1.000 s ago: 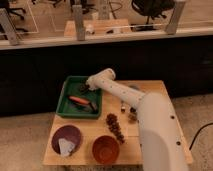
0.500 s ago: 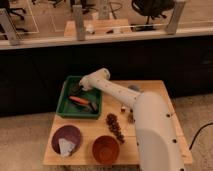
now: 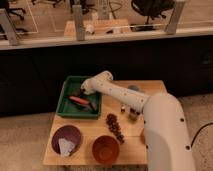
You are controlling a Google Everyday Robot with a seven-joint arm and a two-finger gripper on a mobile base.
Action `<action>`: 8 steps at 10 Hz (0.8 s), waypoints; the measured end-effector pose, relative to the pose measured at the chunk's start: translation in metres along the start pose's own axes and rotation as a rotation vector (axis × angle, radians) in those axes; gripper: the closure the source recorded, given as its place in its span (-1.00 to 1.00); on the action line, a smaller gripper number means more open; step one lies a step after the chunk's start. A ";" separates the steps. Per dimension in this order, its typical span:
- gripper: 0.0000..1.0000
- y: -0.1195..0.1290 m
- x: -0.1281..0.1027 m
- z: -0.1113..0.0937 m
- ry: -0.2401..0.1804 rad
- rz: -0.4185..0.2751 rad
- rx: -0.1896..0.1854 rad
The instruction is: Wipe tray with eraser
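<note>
The green tray [image 3: 69, 107] sits at the back left of the wooden table [image 3: 150, 87]. An orange-red elongated item [image 3: 78, 101] lies in it. A small dark block beside that item's right end looks like the eraser [image 3: 92, 106]. My white arm reaches from the lower right over the tray, and the gripper [image 3: 81, 92] is low over the tray's middle, just above the orange-red item. Whether it holds anything is hidden.
A round dark purple plate [image 3: 66, 139] with a white scrap stands at the front left. A brown bowl [image 3: 106, 149] is at the front middle. A dark bunch of small round things [image 3: 116, 127] lies behind the bowl. Small objects [image 3: 132, 113] sit under the arm. A dark wall with glass runs behind the table.
The gripper has moved left over the tray, from its right part toward its middle. The orange-red item stays in about the same place.
</note>
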 end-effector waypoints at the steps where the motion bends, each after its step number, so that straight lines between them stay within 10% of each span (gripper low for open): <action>1: 0.70 0.008 0.008 -0.008 0.019 0.011 -0.007; 8: 0.70 0.018 0.050 -0.006 0.093 0.053 -0.023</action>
